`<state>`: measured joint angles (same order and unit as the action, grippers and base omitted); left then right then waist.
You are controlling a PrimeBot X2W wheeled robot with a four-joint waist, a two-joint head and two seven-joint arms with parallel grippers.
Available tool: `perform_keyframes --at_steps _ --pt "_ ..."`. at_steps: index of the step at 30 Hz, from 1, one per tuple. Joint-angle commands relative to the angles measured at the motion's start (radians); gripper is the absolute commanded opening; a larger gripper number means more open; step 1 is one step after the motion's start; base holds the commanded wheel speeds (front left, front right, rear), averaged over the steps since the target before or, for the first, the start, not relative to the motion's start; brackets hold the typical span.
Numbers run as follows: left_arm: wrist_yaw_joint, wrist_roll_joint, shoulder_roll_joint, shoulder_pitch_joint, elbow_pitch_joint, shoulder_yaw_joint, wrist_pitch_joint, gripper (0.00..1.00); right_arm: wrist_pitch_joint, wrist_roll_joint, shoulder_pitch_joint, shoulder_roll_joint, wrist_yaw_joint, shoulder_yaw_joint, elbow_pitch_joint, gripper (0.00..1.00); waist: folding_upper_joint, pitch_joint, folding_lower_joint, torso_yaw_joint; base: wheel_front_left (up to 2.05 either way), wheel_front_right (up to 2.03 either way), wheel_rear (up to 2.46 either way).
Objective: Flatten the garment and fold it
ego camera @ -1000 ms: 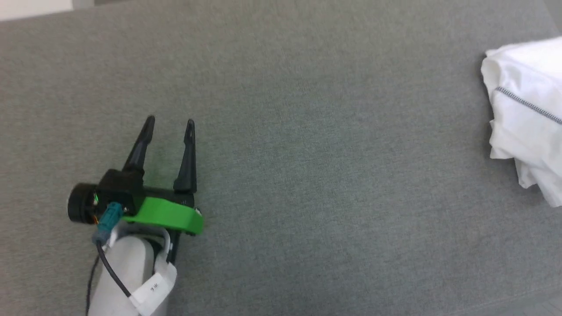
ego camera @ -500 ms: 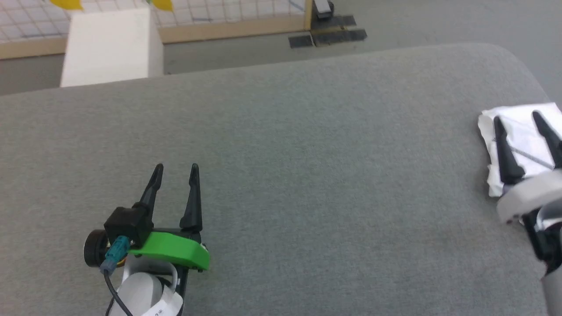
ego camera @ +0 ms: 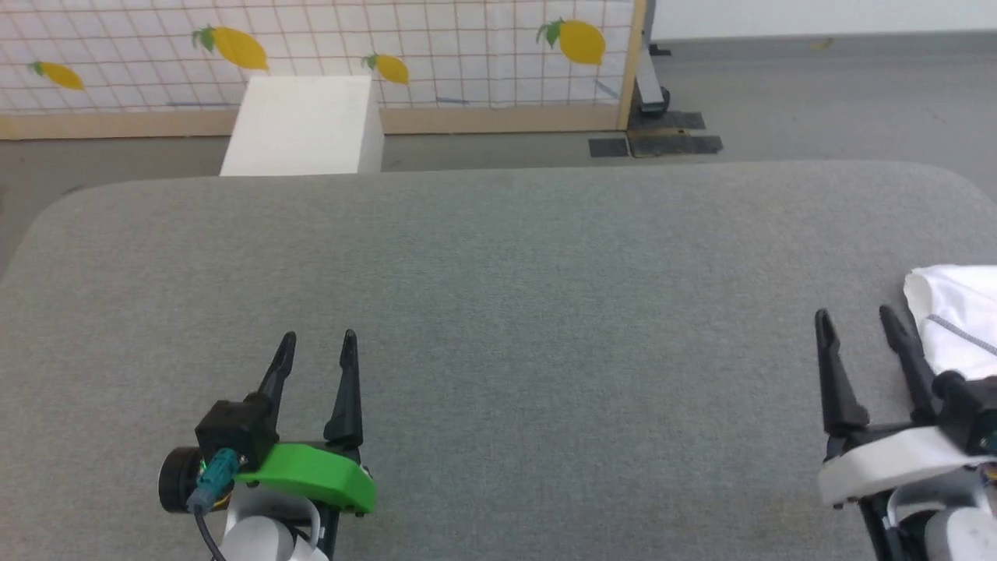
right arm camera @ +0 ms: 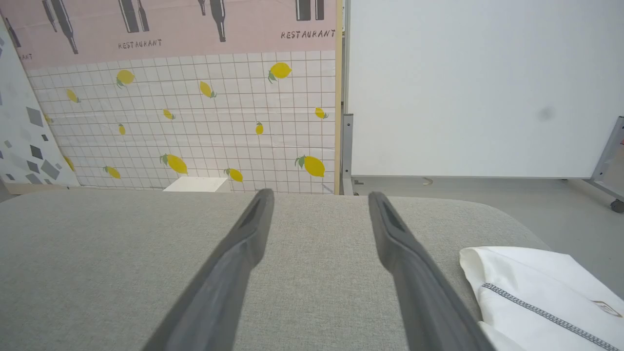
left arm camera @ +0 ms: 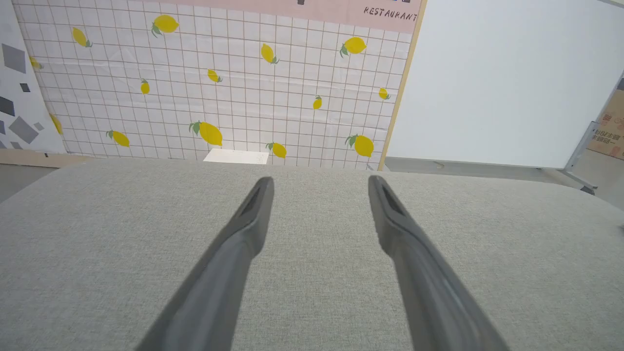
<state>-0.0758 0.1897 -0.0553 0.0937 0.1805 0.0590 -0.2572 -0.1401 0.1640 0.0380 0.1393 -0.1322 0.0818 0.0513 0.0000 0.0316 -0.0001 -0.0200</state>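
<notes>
The garment (ego camera: 956, 319) is a white shirt with a grey zigzag seam, lying bunched at the right edge of the grey padded surface (ego camera: 545, 312); the right wrist view shows it (right arm camera: 541, 297) at lower right with a small tan logo. My right gripper (ego camera: 857, 323) stands open just left of the garment, nothing between its fingers. Far to the left, my left gripper (ego camera: 318, 343) is open over bare grey fabric, also empty. In each wrist view the two dark fingers are spread apart above the surface.
A rigid white box (ego camera: 304, 125) stands on the floor beyond the far edge of the surface. Behind it is a tiled lemon-print panel (ego camera: 389, 47) with a wooden frame. A white board (right arm camera: 477, 87) on a wheeled stand is at the back right.
The head camera has tilted up and shifted, bringing the far edge, box and panel into view. The right gripper now shows left of the garment rather than over it. Both grippers stay open.
</notes>
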Motion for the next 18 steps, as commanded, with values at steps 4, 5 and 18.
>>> perform_keyframes --at_steps 4,5,18 --pt "0.014 0.021 0.005 -0.026 0.006 0.002 -0.004 1.00 -0.017 -0.036 -0.047 -0.034 0.002 -0.009 -0.009 1.00 0.0000 -0.024 0.0001 0.030 0.00 0.00 0.00" --pt "0.016 0.025 0.005 -0.029 0.006 0.002 -0.004 1.00 -0.017 -0.043 -0.054 -0.041 0.002 -0.011 -0.012 1.00 0.0000 -0.025 0.0001 0.032 0.00 0.00 0.00" --pt "0.035 0.043 0.005 -0.056 0.006 0.005 -0.005 1.00 -0.016 -0.075 -0.077 -0.075 0.002 -0.019 -0.020 1.00 0.0000 -0.024 0.0001 0.044 0.00 0.00 0.00"
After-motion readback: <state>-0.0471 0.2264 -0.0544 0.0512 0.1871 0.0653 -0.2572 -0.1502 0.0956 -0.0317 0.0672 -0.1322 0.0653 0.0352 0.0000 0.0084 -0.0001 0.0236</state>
